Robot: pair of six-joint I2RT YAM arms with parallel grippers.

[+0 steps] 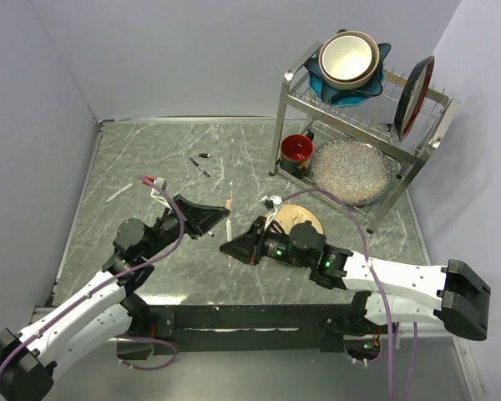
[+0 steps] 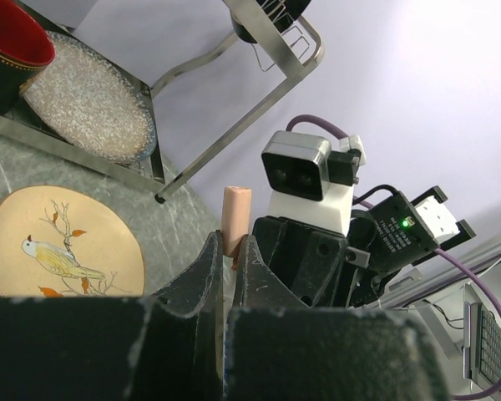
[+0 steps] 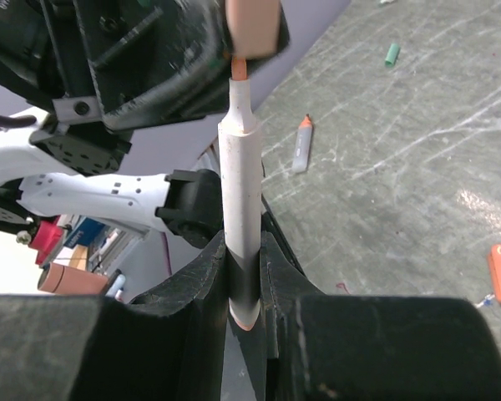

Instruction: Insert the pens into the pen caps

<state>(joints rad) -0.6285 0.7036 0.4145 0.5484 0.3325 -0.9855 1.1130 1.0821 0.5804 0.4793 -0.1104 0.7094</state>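
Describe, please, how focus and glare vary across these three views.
Top external: even soft light, sharp throughout, a pale sheen on the marble table near its front edge. Left wrist: the dark jaws at the bottom are blurred, the bird plate is crisp. Right wrist: the white pen is sharp, the peach pen cap above it soft, with a glare patch on the table at right.
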